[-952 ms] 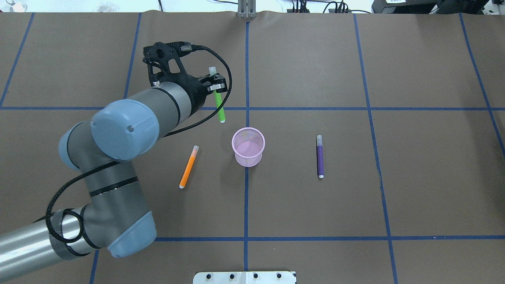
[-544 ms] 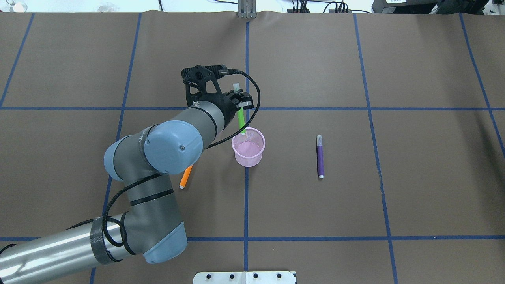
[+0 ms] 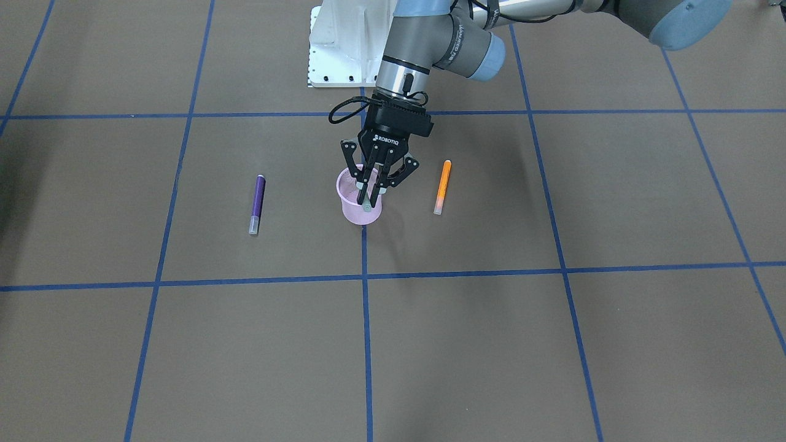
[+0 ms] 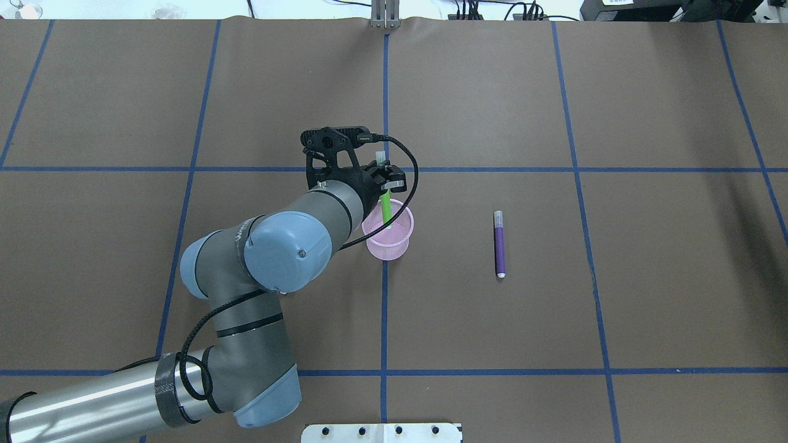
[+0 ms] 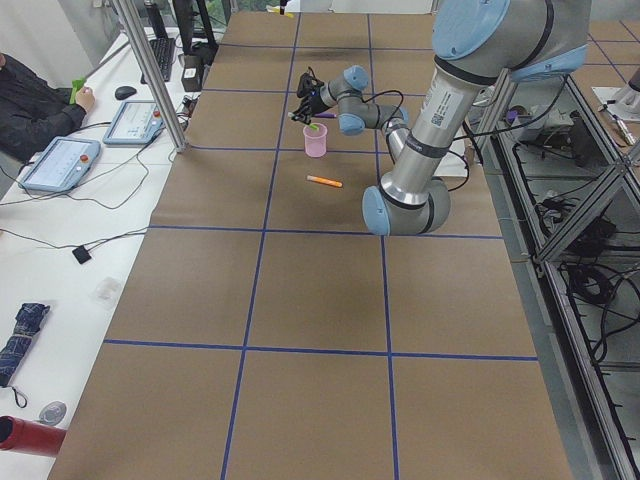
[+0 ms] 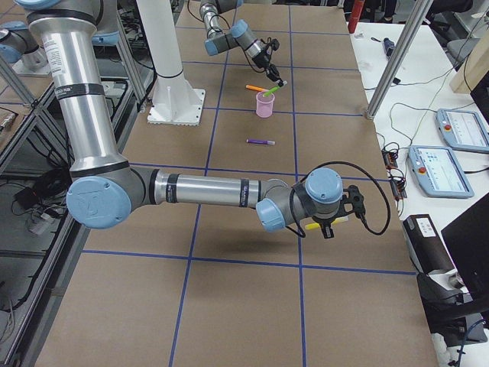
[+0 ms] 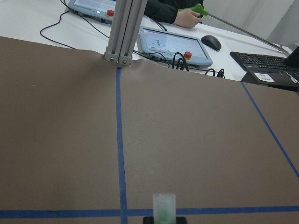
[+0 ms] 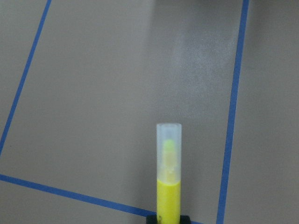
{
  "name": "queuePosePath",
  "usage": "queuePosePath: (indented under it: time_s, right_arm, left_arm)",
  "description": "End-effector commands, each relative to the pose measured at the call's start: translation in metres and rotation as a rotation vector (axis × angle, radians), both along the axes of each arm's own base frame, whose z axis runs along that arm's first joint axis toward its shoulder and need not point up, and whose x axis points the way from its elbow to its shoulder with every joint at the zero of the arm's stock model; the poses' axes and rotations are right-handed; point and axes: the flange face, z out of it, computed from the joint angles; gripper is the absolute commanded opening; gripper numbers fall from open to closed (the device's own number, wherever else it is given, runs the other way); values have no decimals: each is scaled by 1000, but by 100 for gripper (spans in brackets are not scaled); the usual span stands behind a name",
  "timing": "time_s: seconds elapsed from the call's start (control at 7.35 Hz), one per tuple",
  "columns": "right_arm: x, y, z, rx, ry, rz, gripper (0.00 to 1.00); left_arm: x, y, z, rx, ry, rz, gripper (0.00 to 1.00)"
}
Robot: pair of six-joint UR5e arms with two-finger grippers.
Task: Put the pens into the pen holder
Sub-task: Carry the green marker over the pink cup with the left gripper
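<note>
The green pen [image 4: 386,209] hangs tilted, its lower end at the mouth of the pink cup [image 4: 389,247], and the left hand [image 4: 385,184] is clamped around its upper part. The cup stands upright on the bench [image 4: 554,320]. The orange pen [image 3: 442,187] lies near the cup on one side and the purple pen [image 4: 499,244] farther off on the other. The right hand [image 8: 168,218] grips the yellow pen [image 8: 168,186] above the bench, well apart from the cup.
</note>
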Motion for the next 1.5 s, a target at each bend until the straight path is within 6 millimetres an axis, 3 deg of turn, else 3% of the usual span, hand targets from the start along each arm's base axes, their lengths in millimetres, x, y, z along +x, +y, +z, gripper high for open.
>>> queuePosePath:
  time_s: [0.0,0.41,0.68,0.82,1.09,1.22,1.36]
  right_arm:
    - [0,-1,-11,21,-1,2,0]
    - [-1,-3,-28,6,-19,31,0]
    - [-1,-3,-29,5,-20,33,0]
    - [-1,-3,-30,7,-20,33,0]
    - [-1,-4,-46,39,-22,32,0]
    - [-1,-3,-63,70,-23,34,0]
    - [-2,-6,-83,104,-27,34,0]
  left_arm:
    - [7,9,3,0,-5,13,0]
    - [13,5,10,-2,-25,-11,0]
    - [20,5,17,-5,-32,-8,0]
    - [20,5,15,-3,-25,-8,9]
    - [15,7,9,4,-13,-6,76]
    - [14,6,10,5,-19,-8,100]
    - [11,7,4,8,-10,-5,100]
